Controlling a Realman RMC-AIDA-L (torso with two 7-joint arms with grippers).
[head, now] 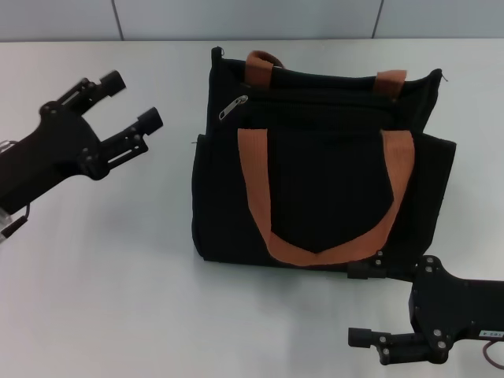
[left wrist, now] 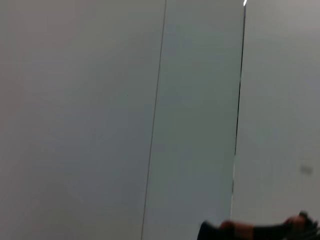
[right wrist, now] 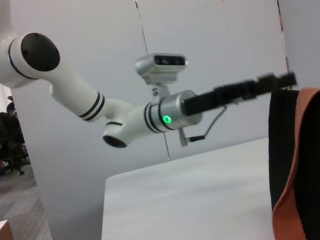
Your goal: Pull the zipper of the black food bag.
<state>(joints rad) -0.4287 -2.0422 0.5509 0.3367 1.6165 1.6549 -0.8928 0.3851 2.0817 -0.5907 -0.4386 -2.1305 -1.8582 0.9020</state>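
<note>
Right gripper [head: 364, 303] gapes beside the black food bag [head: 315, 157]; left gripper [head: 132, 100], spread wide, hovers apart from the zipper [head: 233, 107].

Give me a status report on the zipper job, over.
Left gripper open, off the bag's left side. Right gripper open, at the bag's near right corner. Zipper untouched, top left of bag. Nothing in the way.

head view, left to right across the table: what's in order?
left claw → zipper at the left end of the black food bag's top → right claw, low at the bag's right front corner. Both claws are open and off the zipper.
</note>
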